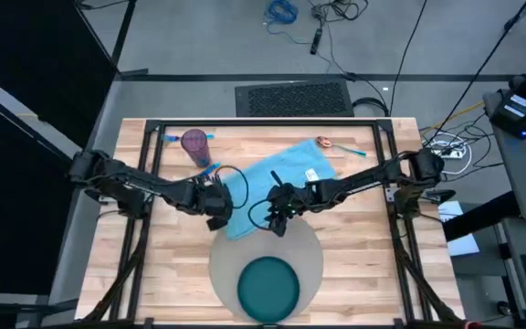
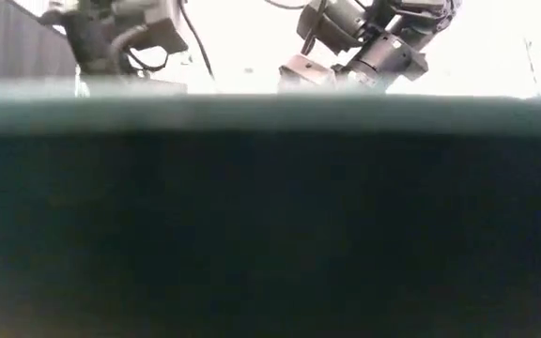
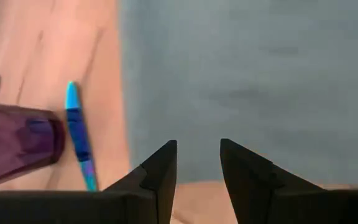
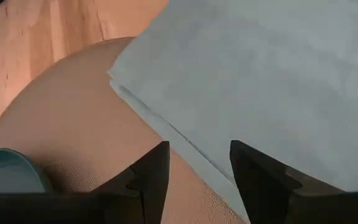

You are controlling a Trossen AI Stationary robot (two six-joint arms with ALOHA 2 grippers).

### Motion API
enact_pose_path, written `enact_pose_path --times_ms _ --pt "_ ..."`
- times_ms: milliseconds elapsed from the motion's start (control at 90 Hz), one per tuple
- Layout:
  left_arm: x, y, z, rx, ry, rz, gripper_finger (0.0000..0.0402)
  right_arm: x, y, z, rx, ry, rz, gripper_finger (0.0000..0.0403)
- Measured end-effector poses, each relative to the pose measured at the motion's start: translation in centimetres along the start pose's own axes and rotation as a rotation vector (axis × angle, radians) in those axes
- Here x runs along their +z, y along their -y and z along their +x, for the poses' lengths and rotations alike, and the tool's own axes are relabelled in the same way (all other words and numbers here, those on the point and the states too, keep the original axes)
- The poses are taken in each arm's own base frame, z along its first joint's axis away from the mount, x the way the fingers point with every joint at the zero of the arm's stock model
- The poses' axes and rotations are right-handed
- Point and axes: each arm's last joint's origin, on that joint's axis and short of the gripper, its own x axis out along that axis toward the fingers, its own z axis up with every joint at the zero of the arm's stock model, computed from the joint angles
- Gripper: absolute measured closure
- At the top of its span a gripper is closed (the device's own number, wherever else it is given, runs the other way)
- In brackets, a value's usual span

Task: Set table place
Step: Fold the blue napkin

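L gripper [image 3: 197, 163] fingers [image 3: 160, 171] are parted w/ a narrow gap, nothing between them, tips hovering at the edge of the light blue napkin [image 3: 247, 81], w/ bare wood showing just by them. R gripper [image 4: 197, 168] fingers [image 4: 260, 177] are spread a bit wider, also holding nothing, poised over the spot where the napkin's corner lies on top of the grey placemat [image 4: 73, 124]. In the high view the L gripper [image 1: 215, 212] sits at the napkin's [image 1: 277, 178] left side, and the R gripper [image 1: 277, 219] is at its near edge, just above the placemat [image 1: 310, 249]; the two are near each other but apart. The placemat lies at the near-centre of the bench [image 1: 363, 265], its far rim tucked under the napkin's near corner. A dark teal plate [image 1: 268, 288] rests on the placemat's near half; its rim shows in the R wrist view [image 4: 8, 171]. Left of the napkin a purple cup [image 1: 195, 143] stands w/ a blue utensil [image 1: 210, 167] beside it; the L wrist view shows the cup [image 3: 14, 140] and the utensil [image 3: 78, 137] close together. A small orange-pink item [image 1: 323, 143] lies by the napkin's far corner; can't tell what it is. Low view is mostly blocked by a dark surface, w/ only arm parts above.
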Motion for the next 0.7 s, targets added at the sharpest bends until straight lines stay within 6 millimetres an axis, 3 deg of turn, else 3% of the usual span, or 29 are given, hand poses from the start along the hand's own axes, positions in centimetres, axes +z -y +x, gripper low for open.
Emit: enact_pose_path --times_ms 144,311,700 --pt "0.3 -0.5 0.3 0.005 -0.002 0.002 0.0292 -0.9 0.6 -0.4 -0.146 -0.051 -0.002 0.0246" --pt "0.5 -0.4 0.7 -0.029 -0.011 0.002 0.0292 -1.5 2.6 -0.8 -0.304 -0.142 0.046 0.0246" --pt "0.5 1.9 4.6 -0.048 -0.099 0.059 0.0292 -1.8 3.4 -1.0 -0.356 -0.203 0.055 0.0246"
